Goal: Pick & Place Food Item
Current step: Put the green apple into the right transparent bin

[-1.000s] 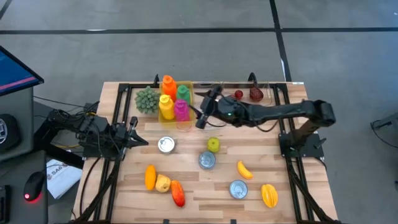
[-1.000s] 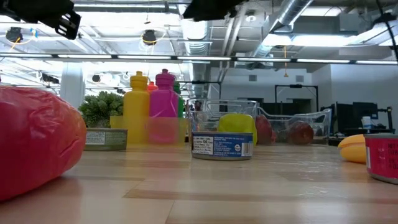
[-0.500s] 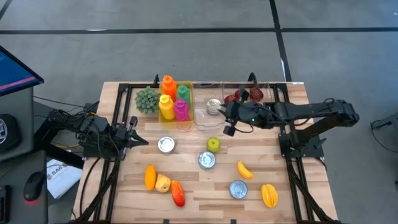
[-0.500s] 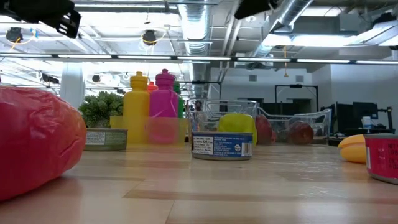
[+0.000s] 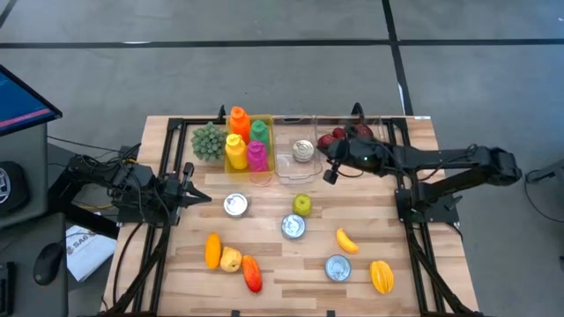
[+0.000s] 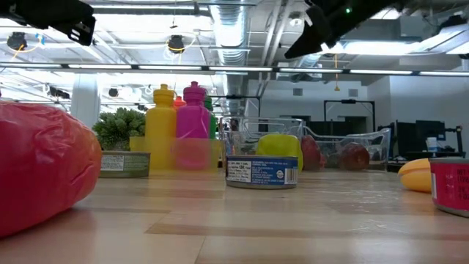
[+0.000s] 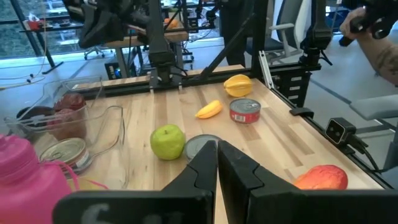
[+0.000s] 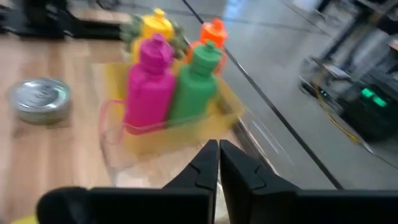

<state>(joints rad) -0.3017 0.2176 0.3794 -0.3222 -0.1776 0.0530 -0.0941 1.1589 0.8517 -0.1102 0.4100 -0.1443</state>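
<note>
Right gripper (image 5: 330, 175): clenched, empty, above the wooden slatted surface (image 5: 397, 220) beside the clear plastic bin (image 5: 284, 161).
Silver round tin can (image 5: 302, 150): lay inside that bin.
Left gripper (image 5: 196, 195): clenched, empty, at the surface's left edge.

We see the red pepper (image 6: 40, 169) cut off at the low view's edge; the red can (image 6: 451, 187) beside the table (image 6: 256, 220) edge likewise.

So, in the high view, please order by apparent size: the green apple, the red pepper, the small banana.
1. red pepper
2. small banana and green apple: these look nearly alike, so I do not rank them.
</note>
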